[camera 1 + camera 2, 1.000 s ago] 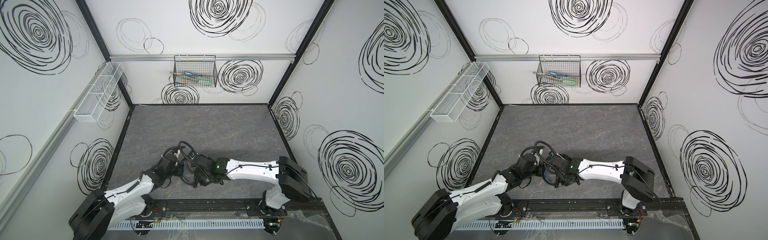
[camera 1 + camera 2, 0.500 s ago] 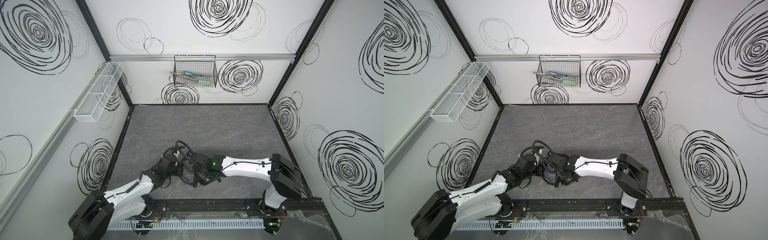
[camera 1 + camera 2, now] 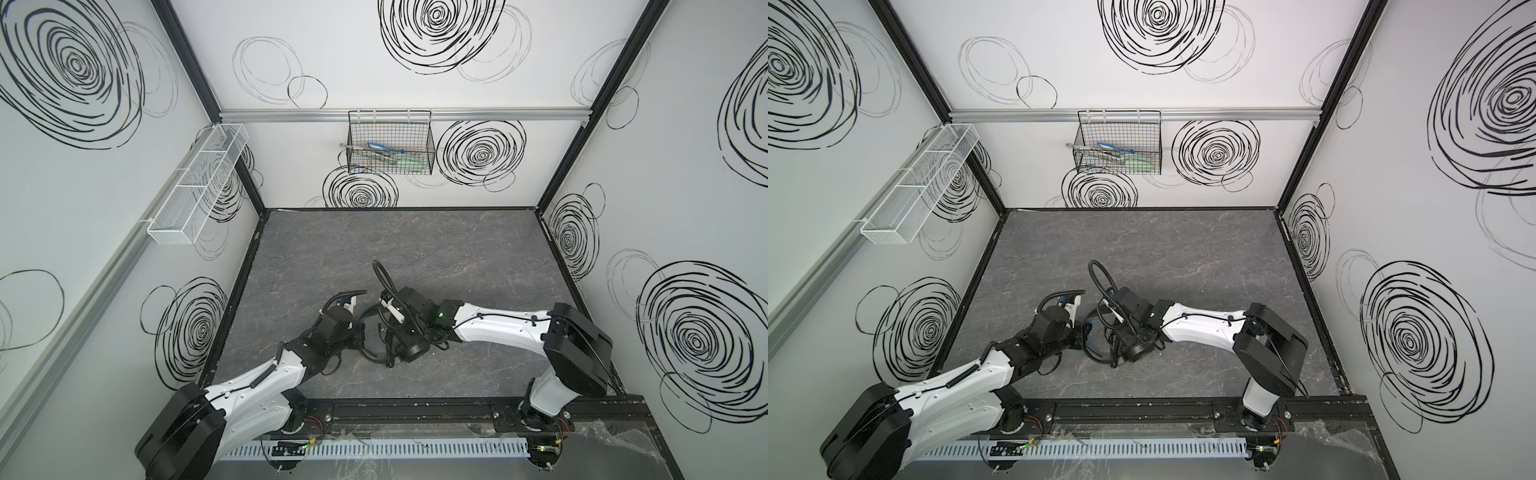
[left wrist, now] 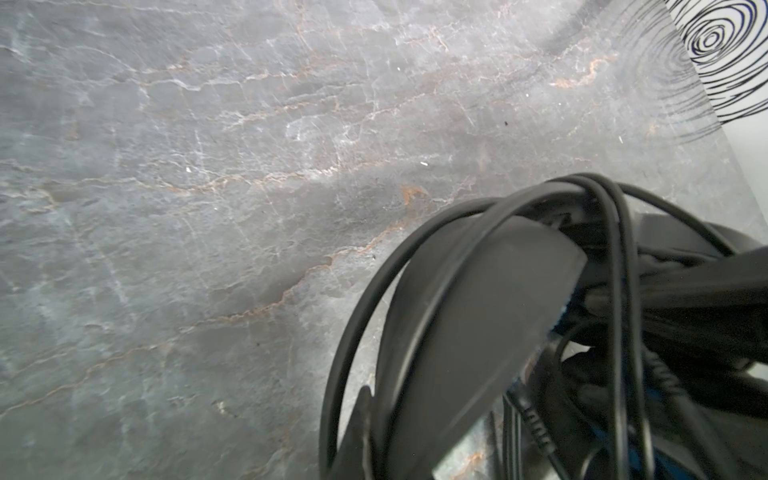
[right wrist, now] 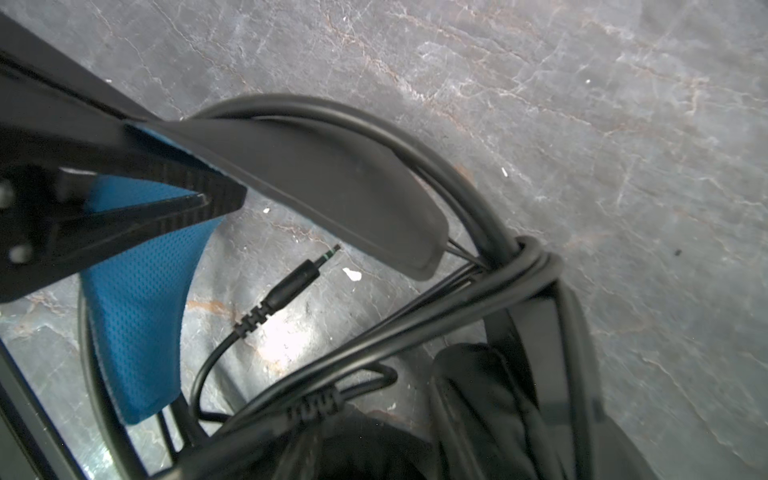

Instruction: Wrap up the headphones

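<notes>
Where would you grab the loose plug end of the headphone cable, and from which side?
I'd pinch the strain relief just behind the plug: it is ridged, thick and clear of everything else. Come through the open space inside the headband, between the blue strap and the cable wound on it, jaws across its length.

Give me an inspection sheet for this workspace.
Surface: grey marbled table, a few white specks beside the plug.
Job's things: headphones between the two arms; blue strap showing.
Clutter: nothing seen.
Grippers: left pincer shut on the headband; right pincer over the headphones, jaws hidden.
Cables: headphone cable wound several times round the headband, plug end loose; corrugated hose arches over the right wrist.
Surroundings: wire basket holding tools on the back wall; white mesh rack on the left wall.
</notes>
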`<state>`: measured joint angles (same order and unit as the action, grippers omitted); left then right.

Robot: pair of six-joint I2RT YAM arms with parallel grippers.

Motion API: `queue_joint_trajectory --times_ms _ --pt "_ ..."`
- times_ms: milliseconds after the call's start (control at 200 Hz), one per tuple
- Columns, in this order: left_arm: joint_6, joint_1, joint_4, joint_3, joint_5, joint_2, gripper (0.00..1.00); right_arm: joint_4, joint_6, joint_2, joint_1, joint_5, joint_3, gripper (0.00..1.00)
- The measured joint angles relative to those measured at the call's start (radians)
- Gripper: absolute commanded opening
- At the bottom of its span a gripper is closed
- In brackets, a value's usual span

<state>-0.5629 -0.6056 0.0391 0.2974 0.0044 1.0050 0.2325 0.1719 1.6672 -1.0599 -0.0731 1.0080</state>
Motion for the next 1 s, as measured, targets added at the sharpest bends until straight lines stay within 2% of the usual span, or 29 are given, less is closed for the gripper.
queue_joint_trajectory --times_ms 115,225,320,455,735,1001 --pt "-0.003 0.008 -0.008 0.0 -0.011 0.0 0.0 -0.001 0.003 0.038 0.0 -0.005 0.034 0.51" --pt "-0.006 0.019 -0.012 0.0 -0.021 0.0 0.0 -0.001 0.004 0.065 -0.004 -0.031 0.063 0.58" --pt "-0.009 0.025 -0.012 0.0 -0.024 0.001 0.0 -0.001 0.006 0.077 -0.021 -0.066 0.073 0.69" --pt "-0.009 0.029 -0.007 0.0 -0.023 0.001 0.0 -0.002 0.005 0.085 -0.049 -0.127 0.074 0.77" --pt "-0.005 0.039 0.018 0.0 -0.01 0.001 0.0 0.023 -0.001 0.077 -0.092 -0.256 0.076 0.83" --pt "-0.005 0.052 0.073 0.005 0.021 0.001 0.0 0.072 -0.024 0.005 -0.1 -0.308 0.076 0.89"
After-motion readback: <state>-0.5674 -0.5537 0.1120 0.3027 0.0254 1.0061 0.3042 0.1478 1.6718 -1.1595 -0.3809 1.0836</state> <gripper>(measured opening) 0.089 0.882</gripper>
